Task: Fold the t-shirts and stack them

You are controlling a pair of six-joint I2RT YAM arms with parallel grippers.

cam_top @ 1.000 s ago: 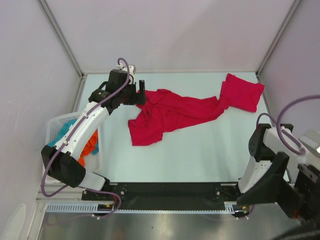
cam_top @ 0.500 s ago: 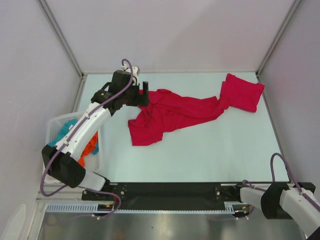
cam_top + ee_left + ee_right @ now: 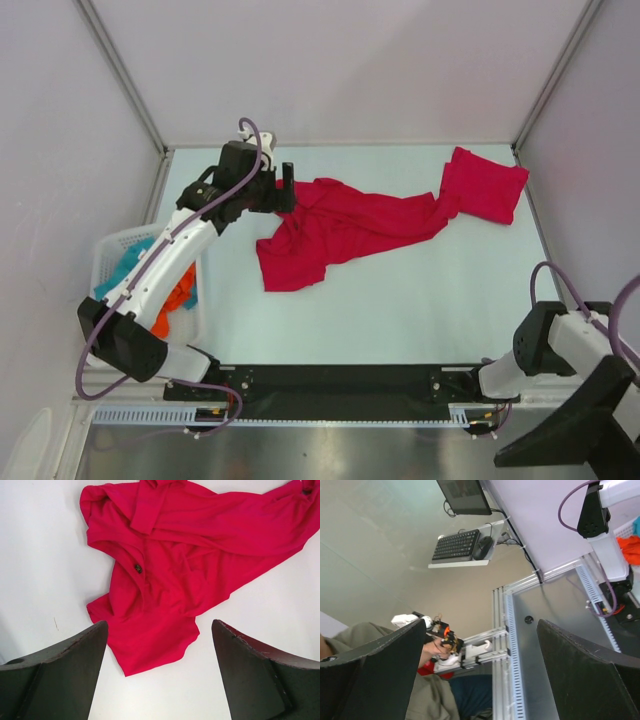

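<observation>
Fingers of the left gripper spread wide, crumpled crimson t-shirt lying between and beyond them; right gripper likewise parted, empty.

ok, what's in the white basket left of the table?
The basket holds teal cloth and orange cloth. The left arm crosses above it, hiding the middle; anything beneath the cloths is unseen.

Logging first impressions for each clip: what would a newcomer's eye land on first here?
A crumpled crimson-red cloth t-shirt sprawls across the middle of the table, its right end reaching a second red t-shirt lying in the far right corner. The left gripper hovers open at the shirt's left end, and a white plastic basket of teal and orange cloth sits at the table's left edge.
</observation>
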